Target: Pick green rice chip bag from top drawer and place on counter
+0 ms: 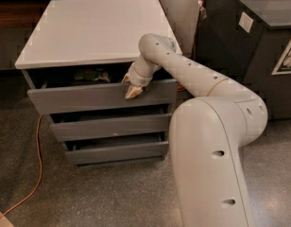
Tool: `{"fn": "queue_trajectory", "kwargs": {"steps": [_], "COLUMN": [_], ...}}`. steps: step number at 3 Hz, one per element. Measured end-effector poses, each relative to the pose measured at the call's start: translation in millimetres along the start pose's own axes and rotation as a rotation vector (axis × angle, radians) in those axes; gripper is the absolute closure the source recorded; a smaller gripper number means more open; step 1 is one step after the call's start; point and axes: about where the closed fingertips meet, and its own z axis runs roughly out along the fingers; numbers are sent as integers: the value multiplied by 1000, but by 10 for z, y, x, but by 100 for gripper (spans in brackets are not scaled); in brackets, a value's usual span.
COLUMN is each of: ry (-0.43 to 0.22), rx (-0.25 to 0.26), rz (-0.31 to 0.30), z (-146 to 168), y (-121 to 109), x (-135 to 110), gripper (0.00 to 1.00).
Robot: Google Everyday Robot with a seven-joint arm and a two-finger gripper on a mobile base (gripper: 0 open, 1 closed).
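The top drawer (89, 98) of the grey cabinet is pulled partly open. Inside its dark gap the green rice chip bag (94, 74) shows as a crinkly green shape left of the gripper. My gripper (132, 92) hangs at the drawer's upper front edge, right of the middle, one tan fingertip in front of the drawer front, the other behind its top edge. It holds nothing that I can see. The glossy white counter (93, 30) lies above the drawer.
Two shallower grey drawers (110, 126) sit below, slightly ajar. A dark cabinet (259, 46) with a round hole stands at the right. An orange cable (38, 160) runs over the floor at the left. My arm's large white body (207, 164) fills the lower right.
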Motion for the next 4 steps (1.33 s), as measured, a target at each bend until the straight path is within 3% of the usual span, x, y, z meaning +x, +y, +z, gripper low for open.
{"fn": "queue_trajectory", "kwargs": {"steps": [1, 2, 4], "ry": [18, 19, 29], "rx": [16, 16, 7], "rz": [1, 1, 21], "z": [-197, -202, -430], "y": [118, 132, 545], "x": [-209, -221, -644], "gripper": [99, 100, 100]}}
